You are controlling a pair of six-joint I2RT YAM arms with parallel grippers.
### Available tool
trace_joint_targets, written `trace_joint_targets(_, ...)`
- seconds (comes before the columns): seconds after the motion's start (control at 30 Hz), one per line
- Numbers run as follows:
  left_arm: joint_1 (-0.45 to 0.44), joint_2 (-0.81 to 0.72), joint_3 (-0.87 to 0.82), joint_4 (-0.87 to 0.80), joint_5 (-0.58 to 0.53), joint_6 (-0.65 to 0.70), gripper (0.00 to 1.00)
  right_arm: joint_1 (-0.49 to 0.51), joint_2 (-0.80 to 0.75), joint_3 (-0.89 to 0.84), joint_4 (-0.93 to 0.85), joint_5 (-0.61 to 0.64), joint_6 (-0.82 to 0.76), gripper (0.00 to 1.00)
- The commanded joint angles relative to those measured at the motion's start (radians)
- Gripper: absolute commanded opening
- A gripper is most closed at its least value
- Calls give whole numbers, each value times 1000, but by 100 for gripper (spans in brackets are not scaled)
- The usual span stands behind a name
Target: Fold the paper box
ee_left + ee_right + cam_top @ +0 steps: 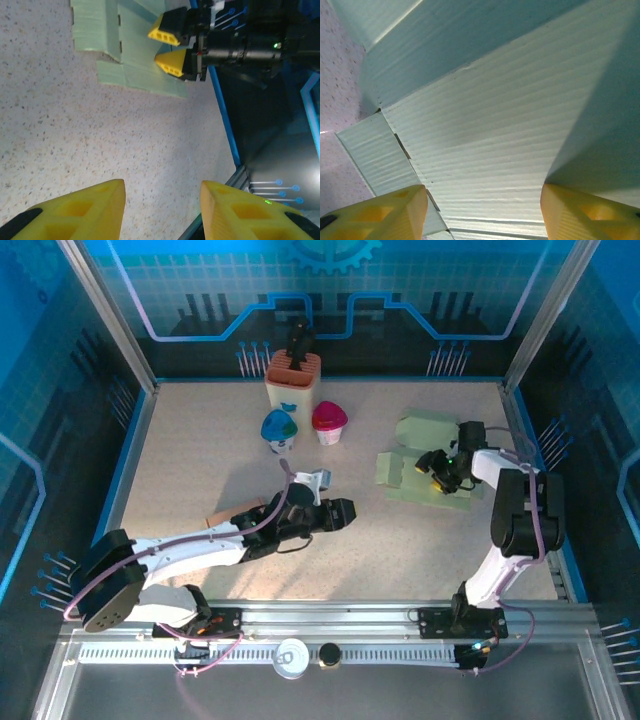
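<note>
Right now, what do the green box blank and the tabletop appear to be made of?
The green box blank looks like corrugated cardboard with a matte, pale green finish; fine parallel ribs and creased score lines show up close. The tabletop is a hard, matte beige surface with dark speckles, possibly laminate or a stone-look composite; the look leaves that open.

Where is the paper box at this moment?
In the top view the paper box lies on the table at its right side, under the right pincer, right of the pink cup.

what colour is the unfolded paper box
The paper box is pale green with fine ribbed lines, clearest in the right wrist view.
</note>
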Motion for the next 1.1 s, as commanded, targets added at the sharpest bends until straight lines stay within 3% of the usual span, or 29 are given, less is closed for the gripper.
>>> trace_joint_targets(0.0, -4, -17, -10, 61, -56, -14, 44, 53, 38, 19, -54, 13, -25, 62)
trace_joint_targets(0.3, 4, -19, -11, -41, -129, -69, 47, 276, -68, -59, -86, 34, 50, 63)
trace_joint_targets(0.57, 22, 36, -127, 41, -179, -274, 47, 526, -125, -171, 0, 71, 188, 63)
trace_joint_targets(0.7, 31, 72, -162, 87, -176, -317, 47, 557, -227, -220, -5, 133, 194, 63)
trace_joint_targets(0.87, 58, 200, -199, 303, -151, -385, 46, 559, -418, -263, 12, 175, 185, 66)
trace_joint_targets(1.07, 62, 383, -225, 571, -161, -514, 33, 555, -654, -362, 43, 207, 247, 66)
